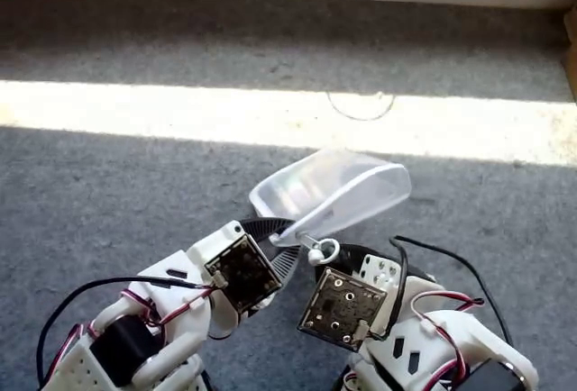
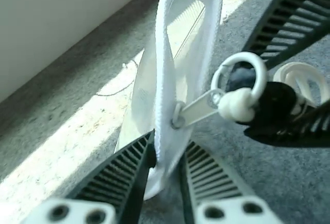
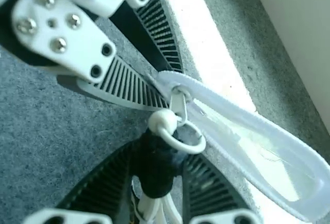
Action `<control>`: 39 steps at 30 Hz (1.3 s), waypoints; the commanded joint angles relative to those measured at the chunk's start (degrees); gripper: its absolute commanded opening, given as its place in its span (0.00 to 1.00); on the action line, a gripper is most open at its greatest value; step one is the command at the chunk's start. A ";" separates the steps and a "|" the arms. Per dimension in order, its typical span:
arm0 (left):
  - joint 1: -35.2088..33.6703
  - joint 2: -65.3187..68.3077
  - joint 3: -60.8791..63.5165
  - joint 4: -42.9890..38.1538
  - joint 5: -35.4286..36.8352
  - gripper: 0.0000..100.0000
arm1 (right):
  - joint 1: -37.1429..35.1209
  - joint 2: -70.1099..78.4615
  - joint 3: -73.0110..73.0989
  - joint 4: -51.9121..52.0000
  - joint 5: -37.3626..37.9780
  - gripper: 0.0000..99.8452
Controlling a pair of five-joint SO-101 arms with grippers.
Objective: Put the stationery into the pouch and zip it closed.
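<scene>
Above the grey carpet [image 1: 108, 193], the left gripper [image 2: 166, 157] is pinching one end of the clear pouch [image 1: 334, 188] while the right gripper [image 3: 160, 157] is clamping its zipper pull [image 3: 178, 131]. Zipping is probably just beginning, calling for a steady draw away from the left's hold.

The pouch [image 1: 334, 191] is milky-clear with a white woven zip band; its zip pull [image 2: 234, 105] is white with a black piece behind the ring. The left gripper [image 2: 167, 149] and right gripper [image 3: 162, 154] have black, finely ribbed jaws on white bodies. The worktop [image 1: 108, 193] is speckled grey, crossed by a pale sunlit stripe.
</scene>
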 commanded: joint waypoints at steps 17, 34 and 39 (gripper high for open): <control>0.31 -0.40 -0.57 -0.97 0.35 0.01 | 9.27 -0.13 -2.95 -11.47 -10.55 0.01; 0.22 -0.40 -0.57 -0.97 0.44 0.01 | 6.64 -0.13 -2.86 -17.63 -27.08 0.01; 0.22 -0.40 -0.57 -0.97 0.35 0.01 | -3.30 -0.13 -3.30 -13.14 -26.99 0.01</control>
